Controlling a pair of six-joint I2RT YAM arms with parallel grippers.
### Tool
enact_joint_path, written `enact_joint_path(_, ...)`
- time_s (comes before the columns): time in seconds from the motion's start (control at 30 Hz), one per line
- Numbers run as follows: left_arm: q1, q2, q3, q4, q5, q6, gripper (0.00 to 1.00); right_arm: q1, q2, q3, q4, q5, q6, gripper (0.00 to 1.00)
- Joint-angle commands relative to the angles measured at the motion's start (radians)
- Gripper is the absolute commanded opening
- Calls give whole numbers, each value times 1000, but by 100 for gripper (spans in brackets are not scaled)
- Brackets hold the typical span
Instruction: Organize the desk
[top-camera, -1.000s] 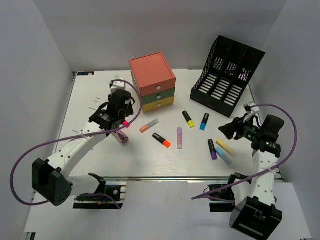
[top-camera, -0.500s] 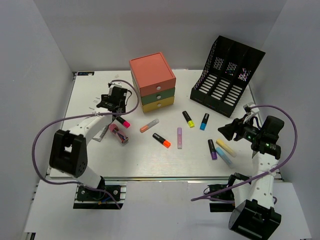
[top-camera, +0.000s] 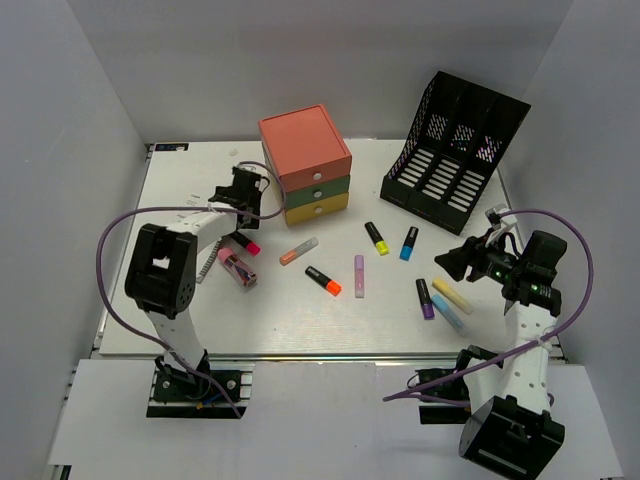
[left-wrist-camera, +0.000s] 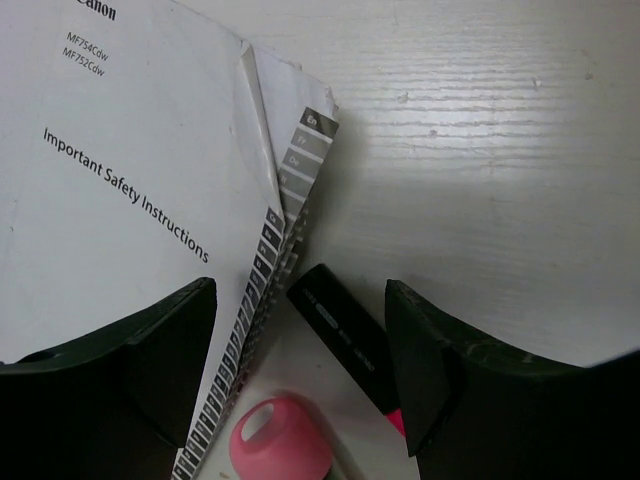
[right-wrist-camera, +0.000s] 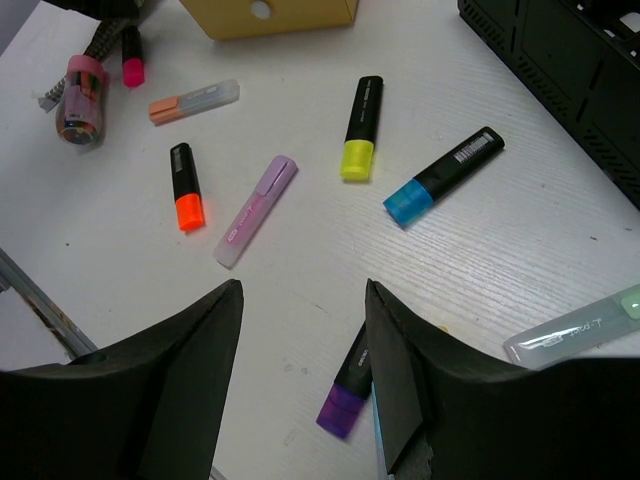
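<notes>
The white desk (top-camera: 330, 325) holds scattered highlighters: orange-clear (top-camera: 298, 250), black-orange (top-camera: 323, 281), lilac (top-camera: 359, 275), yellow (top-camera: 376, 238), blue (top-camera: 409, 243) and purple (top-camera: 425, 298). My left gripper (top-camera: 240, 193) is open and empty, low over the desk beside the drawer unit. In the left wrist view it (left-wrist-camera: 300, 370) frames a black-pink highlighter (left-wrist-camera: 345, 335), a pink-capped tube (left-wrist-camera: 280, 440) and the corner of a white safety booklet (left-wrist-camera: 120, 180). My right gripper (top-camera: 455, 262) is open and empty above the purple highlighter (right-wrist-camera: 350, 395).
A red-green-yellow drawer unit (top-camera: 305, 160) stands at the back centre. A black file rack (top-camera: 455, 150) stands at the back right. Pale yellow (top-camera: 451, 295) and light blue (top-camera: 448, 313) highlighters lie under the right arm. Grey walls enclose the desk; a metal rail runs along its front.
My left gripper has moved down beside the drawer unit, and its arm has swung round. The right arm has not moved.
</notes>
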Motion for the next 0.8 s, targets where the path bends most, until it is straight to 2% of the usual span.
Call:
enact_joint_path(0.0, 25, 15, 43, 39, -17, 23, 78, 4, 2, 21, -5, -5, -14, 58)
enact_joint_path(0.17, 69, 66, 56, 48, -29, 33, 78, 7, 10, 18, -5, -3, -17, 58)
enact_joint_path(0.53, 88, 142, 59, 71, -38, 61, 77, 10, 24, 18, -7, -6, -20, 58)
enact_joint_path(0.77, 88, 173, 29, 96, -122, 66, 69, 10, 31, 16, -7, -11, -25, 58)
